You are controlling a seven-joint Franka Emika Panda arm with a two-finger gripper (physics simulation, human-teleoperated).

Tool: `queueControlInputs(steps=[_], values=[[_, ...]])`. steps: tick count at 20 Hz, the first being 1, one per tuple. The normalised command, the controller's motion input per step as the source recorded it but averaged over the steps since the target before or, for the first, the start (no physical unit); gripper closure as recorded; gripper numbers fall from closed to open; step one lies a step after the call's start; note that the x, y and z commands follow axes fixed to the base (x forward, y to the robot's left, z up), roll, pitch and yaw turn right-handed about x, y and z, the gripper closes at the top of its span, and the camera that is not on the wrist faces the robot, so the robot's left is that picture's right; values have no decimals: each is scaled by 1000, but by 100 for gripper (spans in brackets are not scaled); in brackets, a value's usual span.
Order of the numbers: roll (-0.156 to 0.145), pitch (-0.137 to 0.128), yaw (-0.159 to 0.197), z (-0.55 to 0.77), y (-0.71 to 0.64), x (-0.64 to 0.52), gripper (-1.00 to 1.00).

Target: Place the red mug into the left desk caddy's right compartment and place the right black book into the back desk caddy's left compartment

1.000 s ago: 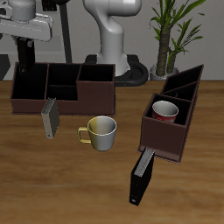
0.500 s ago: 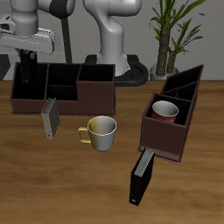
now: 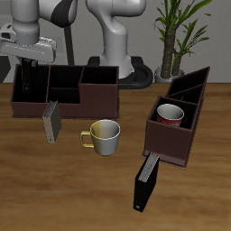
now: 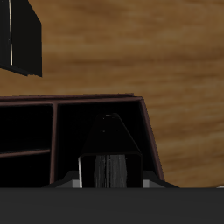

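The wooden desk (image 3: 203,194) carries two dark caddies. The back desk caddy (image 3: 97,93) stands towards the rear, a long box of several compartments. The left desk caddy (image 3: 171,140) is set at an angle nearer the front edge, and the red mug (image 3: 170,114) already sits in its front compartment, rim up.

The arm reaches down over the end compartment of the back caddy, and the gripper (image 3: 33,70) holds a black book (image 3: 32,81) upright, its lower part already below the caddy's rim. In the wrist view the same book (image 4: 108,168) shows between the jaws, which are closed on its sides, with the caddy's wall (image 4: 147,131) and dividers just under it; whether the book touches the compartment floor cannot be told.

A grey book (image 3: 51,122) stands on the desk a little in front of the back caddy. A second black book (image 3: 144,183) stands in front of the left caddy, close to the desk's front edge. A white mug with a yellow handle (image 3: 104,135) stands between the two caddies, apart from both
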Motion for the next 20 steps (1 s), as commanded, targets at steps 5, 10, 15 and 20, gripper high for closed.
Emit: queueControlInputs(steps=[5, 10, 15, 20], values=[[-32, 49, 9, -291, -76, 61, 100], [-24, 49, -53, -190, -148, 62, 100], [-35, 42, -25, -92, -67, 26, -100], [-8, -15, 20, 133, 55, 17, -100]])
